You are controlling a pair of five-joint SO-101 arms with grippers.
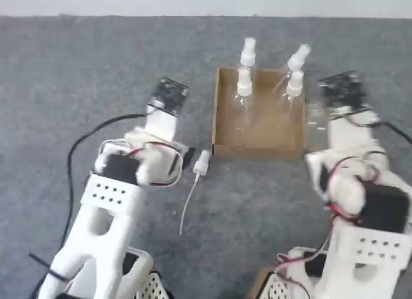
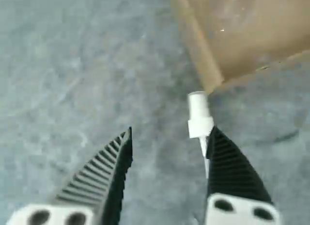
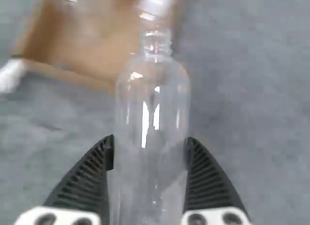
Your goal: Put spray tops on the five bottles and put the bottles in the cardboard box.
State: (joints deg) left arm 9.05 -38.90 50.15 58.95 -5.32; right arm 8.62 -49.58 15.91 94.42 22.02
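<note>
The grey surface (image 1: 58,67) took up pretty much the whole high view, with the cardboard box (image 1: 257,149) in the upper middle. Four capped bottles (image 1: 244,86) stood in it, though I couldn't tell whether the back pair were inside or just behind it.

The fifth bottle (image 3: 150,118) had a bare threaded neck, and my right fingers (image 3: 92,176) were clamped on its body, one on each side, over at the right of the high view beside the box. It looked like thin clear plastic, empty and slick, so I figured it would be really light and would dent if squeezed hard. A mid-body grip seemed right, since it leaves the neck free.

The last spray top (image 1: 201,162) lay on the surface in the middle of the high view, just lower left of the box's near corner, with its thin tube trailing toward the bottom. My left fingers (image 2: 109,171) were spread apart and holding nothing, with the white head just beside one of them. It was a tiny thing with a floppy tube, so I'd pinch the head, not the tube.
</note>
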